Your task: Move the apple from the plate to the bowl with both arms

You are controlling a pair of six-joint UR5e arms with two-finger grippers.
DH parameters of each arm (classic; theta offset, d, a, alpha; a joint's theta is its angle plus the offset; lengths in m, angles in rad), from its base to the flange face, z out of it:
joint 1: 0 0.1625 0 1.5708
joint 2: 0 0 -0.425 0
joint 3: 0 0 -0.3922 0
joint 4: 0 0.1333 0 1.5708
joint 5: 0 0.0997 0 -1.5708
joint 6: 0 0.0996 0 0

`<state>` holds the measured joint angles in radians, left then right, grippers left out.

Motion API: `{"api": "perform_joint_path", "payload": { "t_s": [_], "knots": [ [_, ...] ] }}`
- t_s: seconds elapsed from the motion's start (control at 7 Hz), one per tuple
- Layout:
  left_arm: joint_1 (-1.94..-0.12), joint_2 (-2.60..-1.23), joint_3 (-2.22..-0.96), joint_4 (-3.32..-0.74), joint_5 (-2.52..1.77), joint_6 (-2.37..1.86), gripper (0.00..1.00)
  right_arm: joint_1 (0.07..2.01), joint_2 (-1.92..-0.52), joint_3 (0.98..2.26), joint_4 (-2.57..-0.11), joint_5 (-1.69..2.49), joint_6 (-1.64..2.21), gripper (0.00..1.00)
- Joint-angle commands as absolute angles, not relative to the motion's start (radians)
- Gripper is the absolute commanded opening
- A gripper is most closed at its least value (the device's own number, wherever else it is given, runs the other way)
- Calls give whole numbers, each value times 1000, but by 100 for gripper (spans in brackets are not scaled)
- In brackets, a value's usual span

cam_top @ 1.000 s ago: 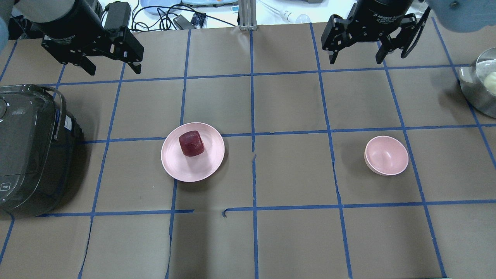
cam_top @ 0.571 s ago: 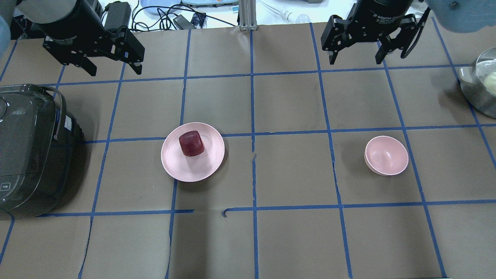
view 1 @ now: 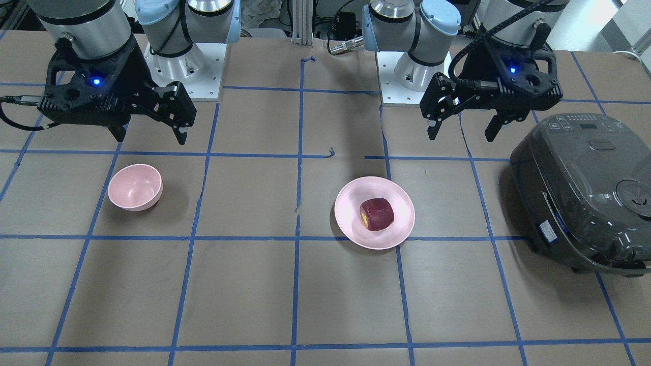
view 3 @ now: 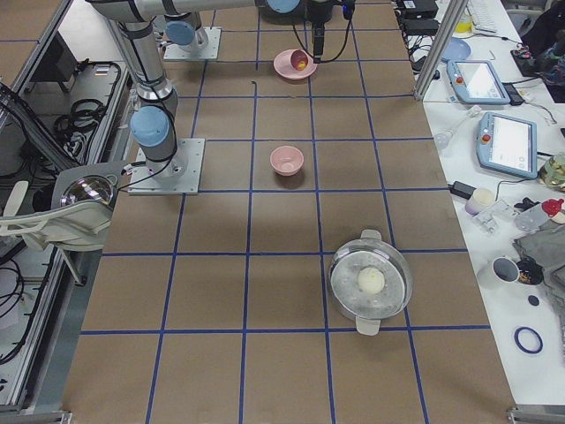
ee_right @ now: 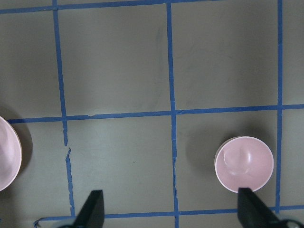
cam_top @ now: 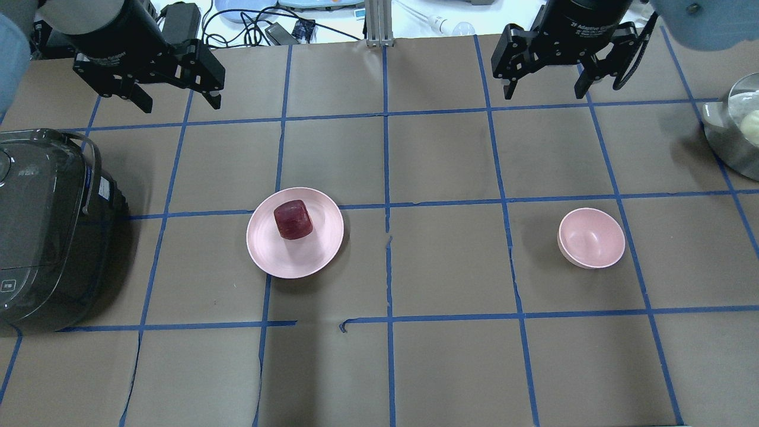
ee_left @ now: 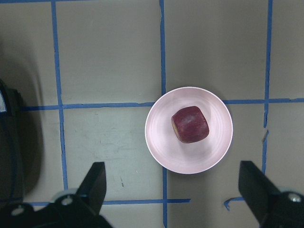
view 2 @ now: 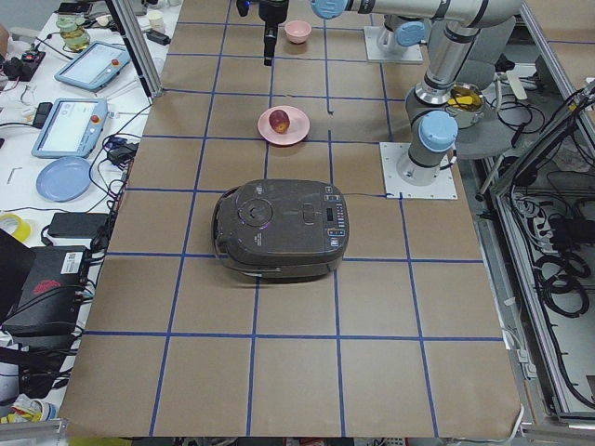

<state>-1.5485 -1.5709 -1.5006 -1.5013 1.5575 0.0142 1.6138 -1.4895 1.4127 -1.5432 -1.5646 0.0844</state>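
Dark red apple [cam_top: 293, 220] resting on the pale pink plate [cam_top: 278, 258], left of centre on the desk [cam_top: 445, 267]. Left fingers [cam_top: 212, 95] spread wide, holding nothing, raised over the desk's far side, well apart from the apple; in the left wrist view the apple lies ahead, between them. Right fingers [cam_top: 507, 88] equally wide, holding nothing, raised beyond the bowl [cam_top: 591, 237].
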Motion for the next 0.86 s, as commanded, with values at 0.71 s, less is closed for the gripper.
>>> {"api": "perform_joint_path", "payload": {
  "t_s": [0.71],
  "knots": [
    [-1566,-1600,-1583,-1447,1560,-9,100,1611,-1488,1416,-1545,-1565,81,100]
  ]
}}
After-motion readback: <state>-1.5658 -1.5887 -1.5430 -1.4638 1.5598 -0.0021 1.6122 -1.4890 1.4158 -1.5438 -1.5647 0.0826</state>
